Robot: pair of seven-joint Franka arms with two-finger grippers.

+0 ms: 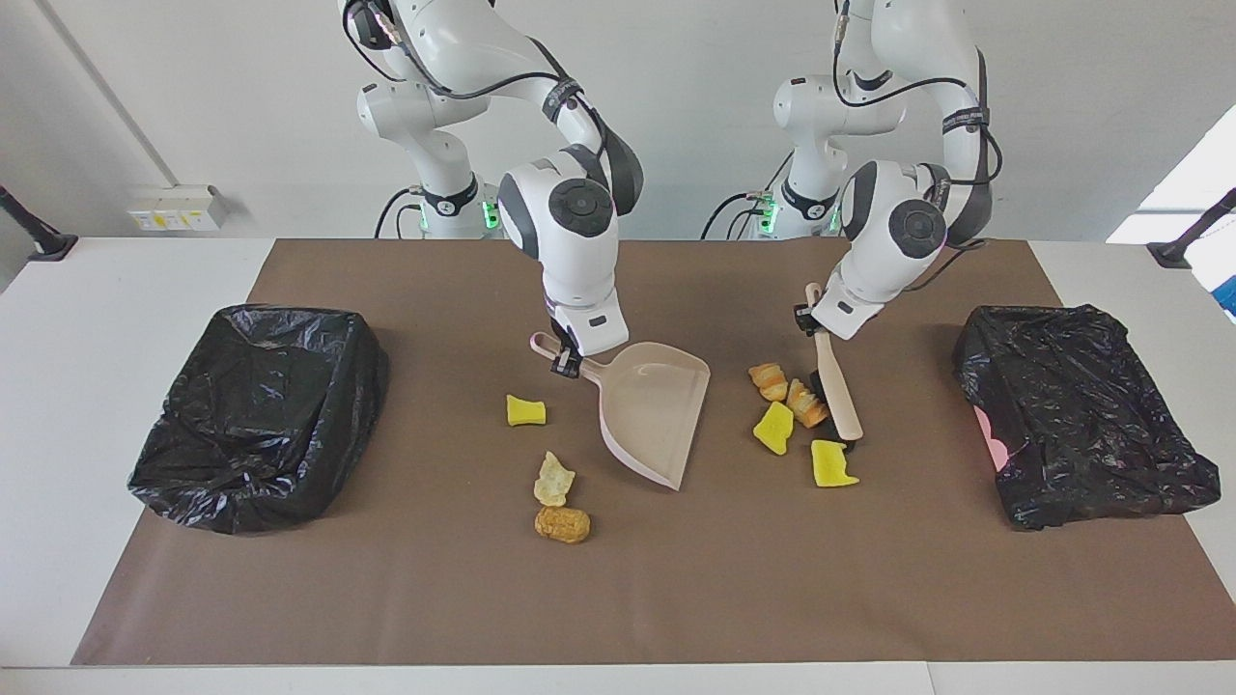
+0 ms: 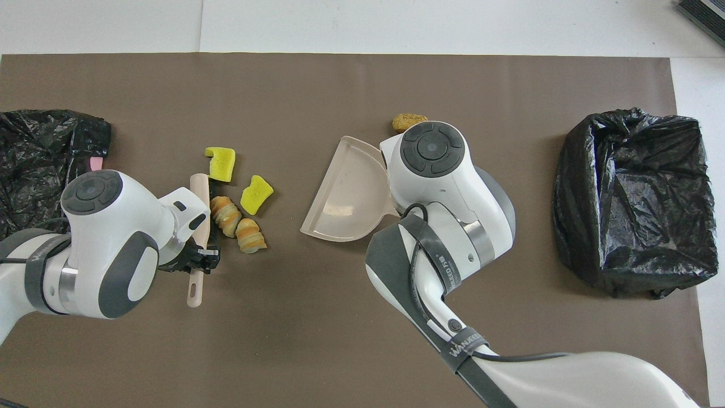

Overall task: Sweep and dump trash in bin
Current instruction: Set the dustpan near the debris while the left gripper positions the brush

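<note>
Nearest the robots, the left gripper (image 1: 809, 319) is clamped on the handle of the beige brush (image 1: 836, 388), whose head slants down to the brown mat (image 1: 386, 598) away from the robots. At about the same depth the right gripper (image 1: 568, 359) is closed tight on the handle of the pale pink dustpan (image 1: 649, 410), which is held above the mat near the middle with its open mouth turned toward the left arm's end. Just beside the brush head sit four pieces of the trash (image 1: 792, 415): two tan striped pastry lumps (image 2: 238, 225) touching each other and close against the brush, then, a little farther from the robots, a yellow sponge chunk (image 1: 773, 427) and another yellow chunk (image 1: 831, 464) by the brush tip. On the right arm's side of the dustpan a third yellow chunk (image 1: 526, 410) lies alone near the dustpan handle, and farther out a pale crumbly lump (image 1: 553, 480) touches a round brown lump (image 1: 563, 524), both well apart from the pan's mouth. A bin lined with a black bag (image 1: 259, 413) stands at the right arm's end of the table, and a second black-bagged bin (image 1: 1077, 413) stands at the left arm's end, a bit of pink showing at its side.
</note>
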